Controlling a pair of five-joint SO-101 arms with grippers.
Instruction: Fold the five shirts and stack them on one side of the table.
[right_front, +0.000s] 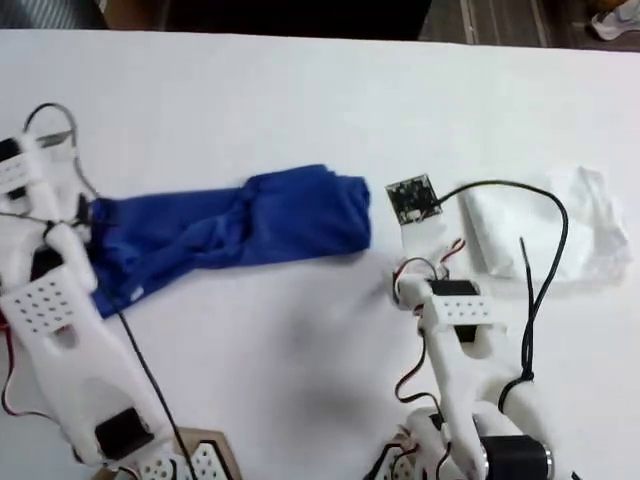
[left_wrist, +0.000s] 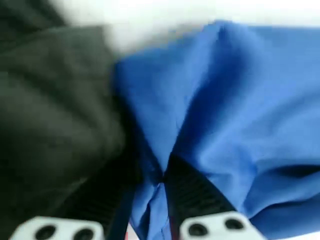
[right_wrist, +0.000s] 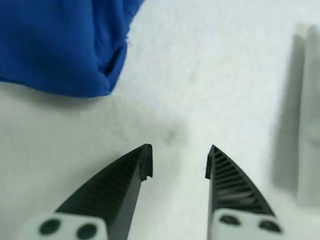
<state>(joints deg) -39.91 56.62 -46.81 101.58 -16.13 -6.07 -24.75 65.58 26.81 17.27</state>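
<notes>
The left gripper (left_wrist: 162, 182) pinches the blue shirt (right_front: 250, 225) at one end; soft and limp, it likely needs the spread right gripper (right_wrist: 177, 160) opposite.

blue shirt (right_front: 240, 230): bunched lengthwise, centre-left | white shirt (right_front: 545, 228): folded, right side

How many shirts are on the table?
2. A crumpled blue cloth shirt lies left of the middle of the white table; a folded white cloth shirt sits at the right. More white ones may be hidden in that pile.
</notes>
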